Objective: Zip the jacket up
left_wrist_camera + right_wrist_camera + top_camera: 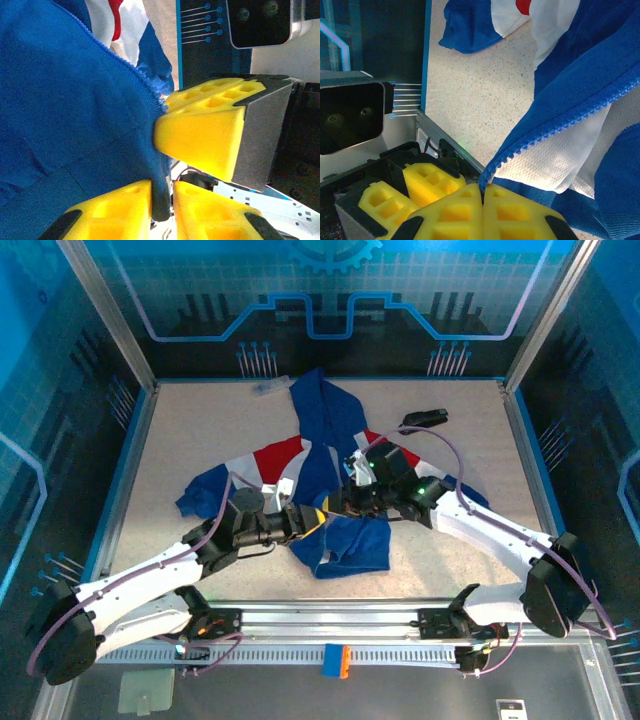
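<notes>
The left hand (pixel 161 202) is closed almost completely, and a dark fold of the jacket (pixel 65 110) is pinched in the narrow slit left between its yellow fingers (pixel 115 210). Just beyond those fingertips, against the same front edge, the right hand (pixel 482 197) is found. Its pads are pressed fully together, and the lower end of the zipper teeth (pixel 555 131) is gripped right at their tips. The two hands are thus set tip to tip, very close to one another, over the jacket's lower front. From the right hand's tips the blue teeth are drawn away in a taut, slanting line, with white lining (pixel 545 165) exposed on one side of it and blue cloth folded over on the other. Bare speckled counter (pixel 480 95) is seen beyond these fingertips. On the near side of both hands, toward the arm bases, a loose blue panel (pixel 352 545) lies rumpled. On the far side of the hands the rest of the jacket lies spread out on the counter, with its red and white bands (pixel 285 455) just behind the left hand and a sleeve (pixel 205 495) trailing out to that hand's left. Well beyond the right hand, toward the far right corner, a small black object (pixel 425 418) is lying close to the jacket's edge.
</notes>
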{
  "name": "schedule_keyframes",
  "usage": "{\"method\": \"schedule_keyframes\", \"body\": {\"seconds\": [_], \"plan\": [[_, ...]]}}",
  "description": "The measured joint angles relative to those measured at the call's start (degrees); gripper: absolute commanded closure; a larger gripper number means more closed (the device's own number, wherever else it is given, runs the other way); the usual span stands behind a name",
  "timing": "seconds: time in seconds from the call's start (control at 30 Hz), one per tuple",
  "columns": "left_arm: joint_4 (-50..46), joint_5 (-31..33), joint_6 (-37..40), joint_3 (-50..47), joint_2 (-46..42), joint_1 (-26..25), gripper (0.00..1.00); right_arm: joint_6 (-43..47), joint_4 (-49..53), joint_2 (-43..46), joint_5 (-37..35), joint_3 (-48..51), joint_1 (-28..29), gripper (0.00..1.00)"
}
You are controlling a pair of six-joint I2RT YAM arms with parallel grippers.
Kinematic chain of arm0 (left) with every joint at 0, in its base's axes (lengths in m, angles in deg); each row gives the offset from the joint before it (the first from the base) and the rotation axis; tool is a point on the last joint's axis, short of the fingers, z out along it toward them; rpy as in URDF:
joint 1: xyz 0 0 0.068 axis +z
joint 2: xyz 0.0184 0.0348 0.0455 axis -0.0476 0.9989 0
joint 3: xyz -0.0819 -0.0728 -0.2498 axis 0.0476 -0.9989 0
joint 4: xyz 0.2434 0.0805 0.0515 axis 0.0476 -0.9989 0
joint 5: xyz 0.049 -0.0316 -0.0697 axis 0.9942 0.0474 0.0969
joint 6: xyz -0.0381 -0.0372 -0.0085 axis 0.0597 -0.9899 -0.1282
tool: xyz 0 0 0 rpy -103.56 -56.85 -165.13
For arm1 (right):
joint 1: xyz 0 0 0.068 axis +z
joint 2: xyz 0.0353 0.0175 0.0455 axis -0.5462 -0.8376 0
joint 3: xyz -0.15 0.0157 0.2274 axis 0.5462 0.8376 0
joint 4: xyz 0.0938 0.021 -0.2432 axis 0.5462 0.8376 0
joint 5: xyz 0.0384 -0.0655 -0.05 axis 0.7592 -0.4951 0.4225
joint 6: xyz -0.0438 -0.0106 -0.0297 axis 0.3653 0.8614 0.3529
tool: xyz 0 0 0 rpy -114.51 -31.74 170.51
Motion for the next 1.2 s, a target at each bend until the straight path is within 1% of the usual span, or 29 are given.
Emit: {"method": "schedule_keyframes", "body": {"seconds": [0.37,0.57,0.73,0.8,0.9,0.93,0.97,1.0,1.07,1.13,1.2], "plan": [[0.68,0.0,0.0,-0.04,0.0,0.0,0.79,-0.2,-0.02,-0.15,-0.02,0.0,0.04,1.0],[1.18,0.0,-0.02,-0.24,0.0,0.0,0.8,-0.22,-0.11,-0.24,-0.04,0.0,0.09,1.0],[2.16,0.0,-0.07,-0.48,0.0,0.0,0.85,-0.44,-0.52,-0.39,-0.02,0.0,0.44,1.0],[2.36,0.0,-0.09,-0.72,0.0,0.0,0.9,-0.61,-0.59,-0.42,-0.04,0.0,0.46,1.0],[2.36,0.0,-0.33,-0.81,0.0,0.0,1.0,-0.63,-0.61,-0.44,-0.04,0.0,0.46,1.0],[2.36,0.0,-0.57,-0.83,0.0,0.0,1.0,-0.63,-0.61,-0.44,-0.04,0.0,0.46,1.0],[2.32,0.0,-0.48,-0.85,0.0,0.0,1.0,-0.63,-0.61,-0.44,-0.07,0.0,0.46,0.98],[2.25,0.0,-0.42,-0.85,0.0,0.0,1.0,-0.61,-0.59,-0.44,-0.09,0.0,0.46,0.92],[1.62,0.02,-0.15,-0.85,-0.13,0.0,1.0,-0.55,-0.39,-0.44,-0.33,0.0,0.46,0.84],[-0.11,0.07,0.48,-0.85,-0.55,0.0,1.0,0.17,0.31,-0.44,-0.7,-0.02,0.46,0.73],[-2.71,0.31,1.7,-0.85,-1.22,0.02,1.0,0.96,1.36,-0.31,-1.14,-0.07,0.35,0.66]]}}
